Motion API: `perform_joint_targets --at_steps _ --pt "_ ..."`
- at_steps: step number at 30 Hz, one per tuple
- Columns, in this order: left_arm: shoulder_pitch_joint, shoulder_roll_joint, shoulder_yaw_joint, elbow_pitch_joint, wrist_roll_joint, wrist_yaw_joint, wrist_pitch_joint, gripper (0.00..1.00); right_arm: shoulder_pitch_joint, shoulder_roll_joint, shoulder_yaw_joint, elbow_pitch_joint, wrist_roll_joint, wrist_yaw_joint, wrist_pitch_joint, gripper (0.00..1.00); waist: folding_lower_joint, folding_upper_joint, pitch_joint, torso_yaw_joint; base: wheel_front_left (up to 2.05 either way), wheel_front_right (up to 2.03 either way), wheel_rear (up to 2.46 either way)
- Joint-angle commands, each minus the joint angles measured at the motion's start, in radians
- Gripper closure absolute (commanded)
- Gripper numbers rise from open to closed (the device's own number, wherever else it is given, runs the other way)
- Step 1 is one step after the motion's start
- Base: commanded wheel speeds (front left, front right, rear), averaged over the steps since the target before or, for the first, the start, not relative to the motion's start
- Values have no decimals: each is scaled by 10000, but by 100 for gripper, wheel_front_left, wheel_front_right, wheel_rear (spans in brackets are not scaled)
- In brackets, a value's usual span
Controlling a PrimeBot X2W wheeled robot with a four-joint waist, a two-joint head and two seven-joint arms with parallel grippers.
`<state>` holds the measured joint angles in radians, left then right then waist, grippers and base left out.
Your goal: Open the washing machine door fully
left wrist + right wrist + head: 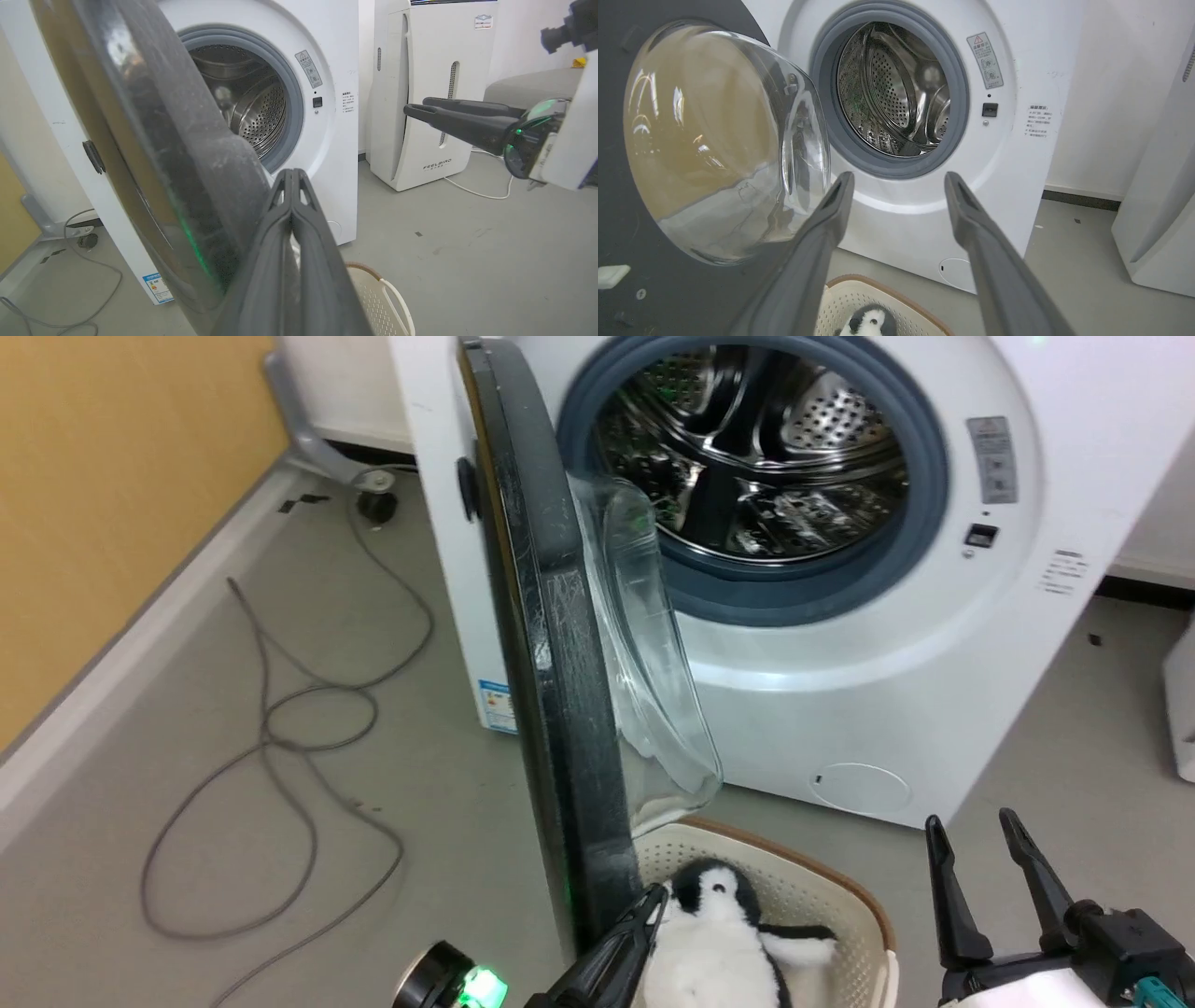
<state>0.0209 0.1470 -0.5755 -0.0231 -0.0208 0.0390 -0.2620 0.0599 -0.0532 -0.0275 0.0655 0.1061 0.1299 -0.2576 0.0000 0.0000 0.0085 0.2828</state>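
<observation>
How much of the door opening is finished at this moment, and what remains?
Done: the washing machine door is unlatched and stands swung well out, the drum exposed. In hand: the shut left gripper is at the door's lower edge, glass side; contact is unclear. The right gripper hangs open, apart. Left: probably pushing the door further back.

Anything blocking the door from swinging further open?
Nothing visible does. Outside the washing machine door, a cable lies flat on the floor. The basket sits on the glass side, the shut left end effector at the door's lower edge.
</observation>
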Motion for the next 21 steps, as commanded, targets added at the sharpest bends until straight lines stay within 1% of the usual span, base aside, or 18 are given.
perform_joint_targets --at_steps 1,9,12,16,21 --pt "80 124 143 57 -30 97 2 100 101 30 -10 28 92 8 -42 0 0 0 6 173 0 0 0" --pt "339 159 419 -72 -98 310 2 100 60 30 5 35 115 8 -42 0 0 0 116 839 0 0 0" --pt "572 166 582 -162 -131 489 2 100 68 30 -22 36 155 8 -42 0 0 0 154 1065 0 0 0" --pt "867 259 913 -239 -201 710 2 100 82 30 -56 38 211 8 -42 0 0 0 239 1432 0 0 0" --pt "873 366 1604 -181 -354 955 2 100 17 30 -65 65 178 8 -42 0 0 0 335 1776 0 0 0"
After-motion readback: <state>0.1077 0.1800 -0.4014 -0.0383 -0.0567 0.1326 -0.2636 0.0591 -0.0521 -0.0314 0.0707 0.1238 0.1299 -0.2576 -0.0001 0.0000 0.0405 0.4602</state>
